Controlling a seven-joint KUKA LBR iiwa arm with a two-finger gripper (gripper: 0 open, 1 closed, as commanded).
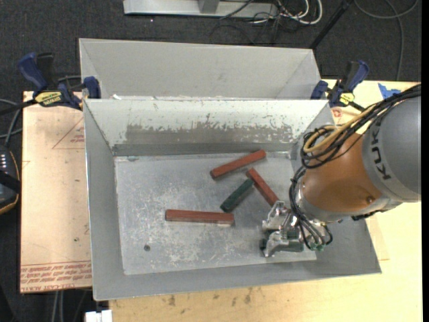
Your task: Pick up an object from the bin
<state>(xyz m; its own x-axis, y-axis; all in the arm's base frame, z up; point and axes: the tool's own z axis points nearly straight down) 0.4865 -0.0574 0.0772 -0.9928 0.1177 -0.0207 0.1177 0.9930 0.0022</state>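
Sticks are the bin's loose contents, four of them. Nearest the gripper is a short reddish-brown flat stick (pixel 263 186), plain and narrow, lying slantwise right of the middle of the floor with its lower end near the gripper. A dark green flat stick (pixel 236 195) lies just beside it on the left, slanted the other way, their upper ends close together. Above them a longer reddish-brown flat stick (pixel 238 165) lies tilted near the back wall. A long reddish-brown flat stick (pixel 199 217) lies nearly level, apart towards the middle.

The two-finger metal gripper (pixel 276 237) is low over bare floor in the near right corner of the grey metal bin (pixel 167 260). It is a tangle of metal and wire, and I cannot tell whether it stands open or closed. The orange wrist cover (pixel 335 186) and black and yellow cables (pixel 328 136) hide the right wall. The grey arm link (pixel 395 153) bears black letters, "KU" readable, cut off at the edge.
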